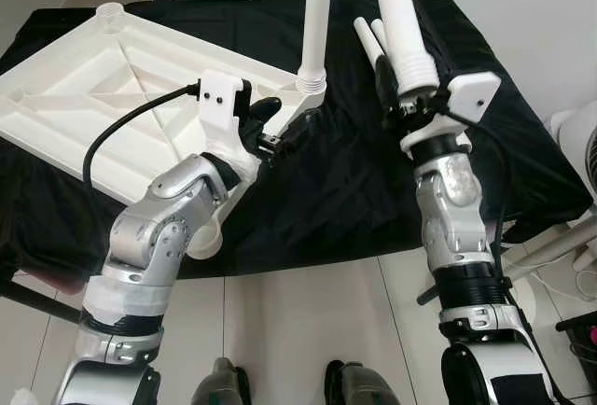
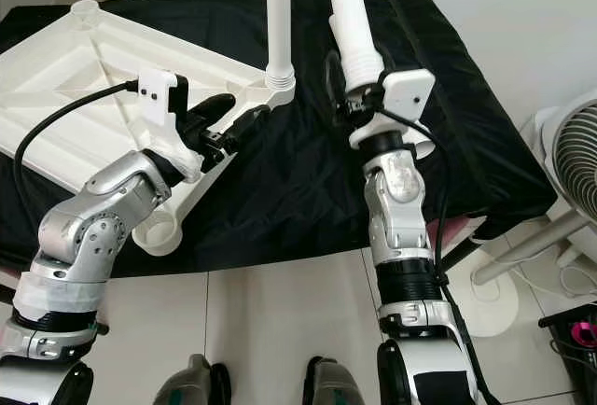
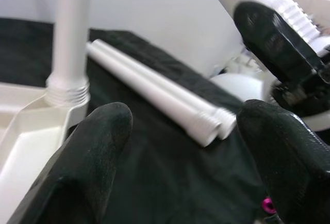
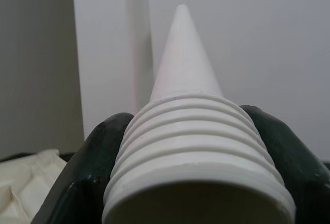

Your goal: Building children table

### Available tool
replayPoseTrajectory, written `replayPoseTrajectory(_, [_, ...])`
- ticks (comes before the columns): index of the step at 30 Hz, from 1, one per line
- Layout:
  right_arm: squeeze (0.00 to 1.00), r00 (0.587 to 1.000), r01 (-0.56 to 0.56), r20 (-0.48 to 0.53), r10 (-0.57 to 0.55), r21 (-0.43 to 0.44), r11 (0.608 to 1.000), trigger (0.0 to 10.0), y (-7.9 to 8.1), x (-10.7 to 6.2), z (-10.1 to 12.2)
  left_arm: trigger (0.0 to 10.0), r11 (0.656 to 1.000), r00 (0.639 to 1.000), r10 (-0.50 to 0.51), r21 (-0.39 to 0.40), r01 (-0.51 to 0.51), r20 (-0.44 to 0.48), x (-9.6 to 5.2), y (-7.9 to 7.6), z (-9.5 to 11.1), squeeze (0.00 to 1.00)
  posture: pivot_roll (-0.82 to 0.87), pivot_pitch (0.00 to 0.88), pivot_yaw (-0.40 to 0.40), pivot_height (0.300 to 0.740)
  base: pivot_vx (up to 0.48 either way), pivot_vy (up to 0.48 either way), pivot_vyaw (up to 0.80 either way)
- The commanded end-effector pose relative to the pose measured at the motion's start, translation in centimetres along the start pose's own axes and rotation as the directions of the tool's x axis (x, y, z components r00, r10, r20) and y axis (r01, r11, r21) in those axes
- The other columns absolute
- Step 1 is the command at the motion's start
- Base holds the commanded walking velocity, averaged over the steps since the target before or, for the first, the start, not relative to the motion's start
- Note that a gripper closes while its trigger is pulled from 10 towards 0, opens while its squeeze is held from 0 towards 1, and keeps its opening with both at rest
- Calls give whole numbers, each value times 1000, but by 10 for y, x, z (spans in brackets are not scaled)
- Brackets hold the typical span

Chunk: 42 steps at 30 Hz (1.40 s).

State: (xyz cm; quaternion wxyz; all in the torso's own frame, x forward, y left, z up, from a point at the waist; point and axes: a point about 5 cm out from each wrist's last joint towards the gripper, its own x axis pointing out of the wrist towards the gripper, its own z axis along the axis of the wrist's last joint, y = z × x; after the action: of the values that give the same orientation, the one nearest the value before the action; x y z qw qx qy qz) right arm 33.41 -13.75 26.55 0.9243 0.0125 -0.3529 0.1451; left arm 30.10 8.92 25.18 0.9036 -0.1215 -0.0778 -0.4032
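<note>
Left eye view: the white ribbed tabletop (image 1: 112,88) lies upside down on the black-draped worktop (image 1: 354,190), one leg (image 1: 315,22) standing in its right-hand corner socket. The left end effector (image 1: 280,134) hovers open and empty beside that corner.

Left wrist view: two loose legs (image 3: 154,92) lie side by side on the cloth.

Right wrist view: the right end effector (image 4: 185,182) clamps a fourth leg (image 4: 180,79) at its threaded end.

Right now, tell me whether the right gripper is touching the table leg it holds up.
Touching. In the right wrist view the black fingers press against both sides of the leg's threaded end, with no gap.
</note>
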Motion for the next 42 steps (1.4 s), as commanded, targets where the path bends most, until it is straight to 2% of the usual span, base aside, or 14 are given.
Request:
replayPoseTrajectory(1, [0,996,-45,73,45,-6,999,10000,5,9,16,10000,967,967,-256,-2,256,11,-2,-14,8,0,-48,47,33,740,0,0,0])
replayPoseTrajectory(3, [0,986,-77,149,79,-22,997,10000,9,20,35,10000,960,960,-277,-35,278,47,-2,-14,19,0,-45,50,35,740,0,0,0])
replayPoseTrajectory(4, [0,986,-77,149,79,-22,997,10000,9,20,35,10000,960,960,-277,-35,278,47,-2,-14,19,0,-45,50,35,740,0,0,0])
replayPoseTrajectory(9, [0,951,-128,278,136,-47,991,10000,16,33,69,10000,957,957,-268,-86,278,110,-3,-5,37,0,-43,59,40,740,0,0,0])
replayPoseTrajectory(16, [0,934,-166,308,180,-72,984,10000,22,31,78,10000,954,960,-255,-134,269,116,-5,0,40,0,-41,65,44,740,0,0,0])
replayPoseTrajectory(18, [0,936,-182,291,196,-76,980,10000,24,29,76,10000,947,957,-262,-156,279,125,-6,0,41,0,-42,67,45,740,0,0,0])
replayPoseTrajectory(21, [0,947,-234,211,243,-69,970,10000,30,16,61,10000,911,939,-289,-248,329,184,-7,0,49,0,-39,73,44,740,0,0,0])
replayPoseTrajectory(22, [0,947,-234,211,243,-69,970,10000,30,16,61,10000,911,939,-289,-248,329,184,-7,0,49,0,-39,73,44,740,0,0,0])
replayPoseTrajectory(24, [0,950,-258,167,265,-63,964,10000,33,9,53,10000,879,922,-308,-301,369,233,-7,0,56,0,-39,75,43,740,0,0,0])
replayPoseTrajectory(26, [0,950,-276,138,282,-58,959,10000,35,3,48,10000,867,917,-308,-323,381,254,-7,3,60,0,-38,78,38,740,0,0,0])
replayPoseTrajectory(29, [0,947,-299,105,303,-50,953,10000,38,-3,42,10000,861,915,-305,-334,383,263,-5,6,62,0,-39,78,37,740,0,0,0])
replayPoseTrajectory(32, [0,933,-359,21,359,-25,933,10000,47,-21,28,10000,842,913,-305,-371,391,270,0,11,64,0,-42,86,30,740,0,0,0])
replayPoseTrajectory(42, [0,911,-411,-49,411,5,912,10000,57,-38,20,10000,846,934,-297,-399,354,200,6,12,51,0,-54,114,34,740,0,0,0])
